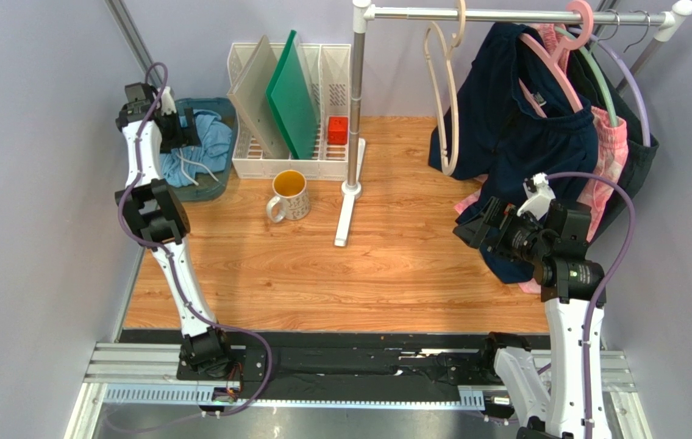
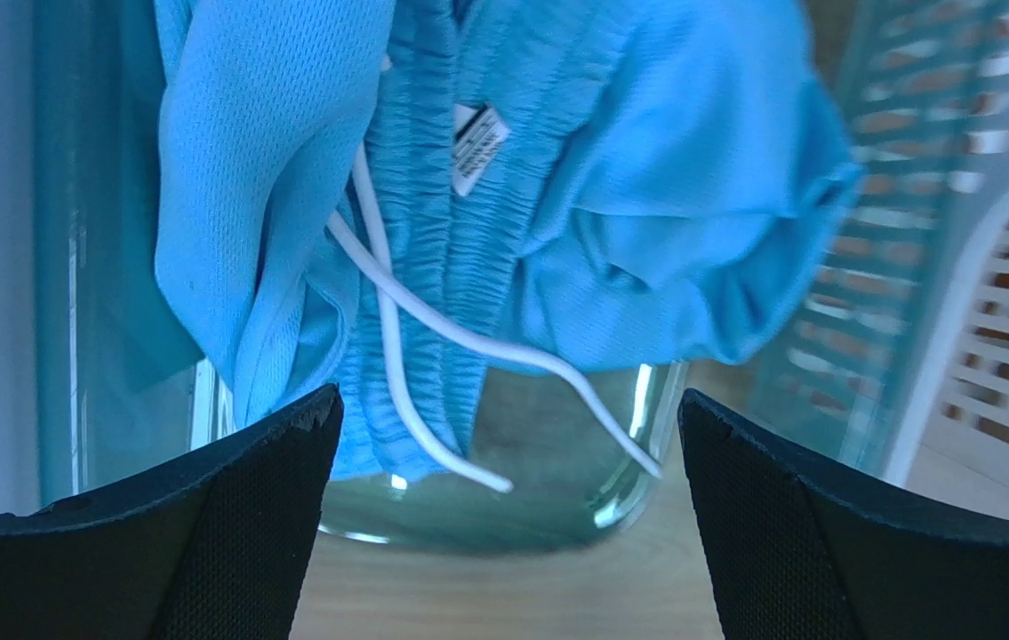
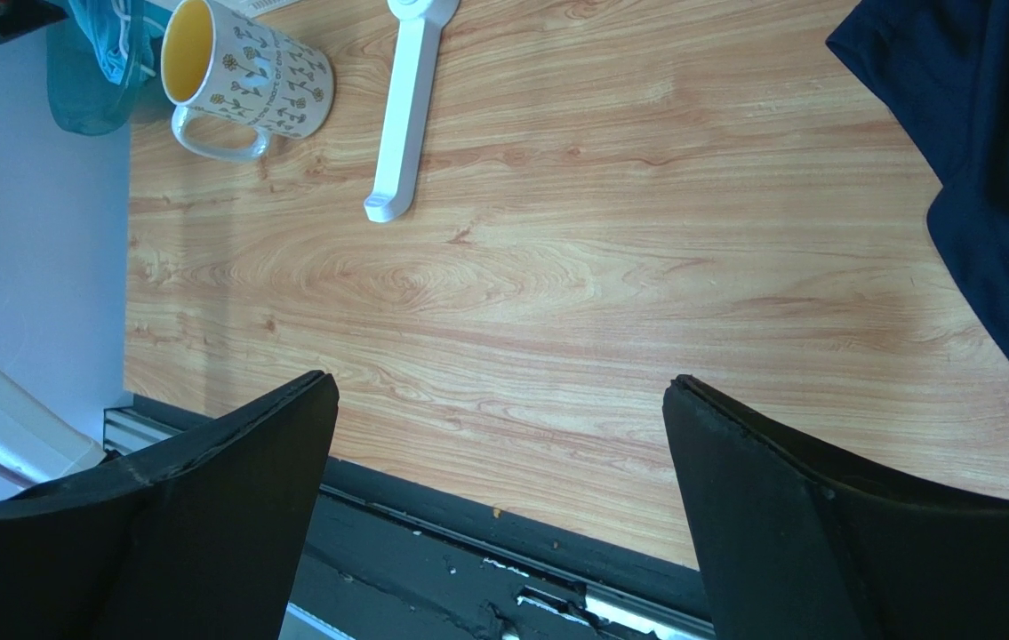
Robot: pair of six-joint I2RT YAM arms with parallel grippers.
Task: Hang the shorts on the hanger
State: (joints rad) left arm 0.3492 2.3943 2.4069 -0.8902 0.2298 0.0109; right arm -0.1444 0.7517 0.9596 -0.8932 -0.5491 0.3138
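Two grippers: left gripper [image 2: 507, 400] and right gripper [image 3: 496, 387] gape, empty.
Far left: shorts [image 2: 630, 200] bunched in tub [image 1: 205, 188], under my left.
Far side: hanger [image 1: 443, 101] hung, well apart.
Risk: I pinch only drawstring [image 2: 469, 340]; shorts slip.

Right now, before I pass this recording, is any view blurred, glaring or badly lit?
Top external: evenly lit and sharp, only soft shadows. Left wrist: strong blue cast; shorts sharp, dish rack blurred and washed out, small glints on the basin. Right wrist: table crisp, end effector fingers dark, nearly featureless.
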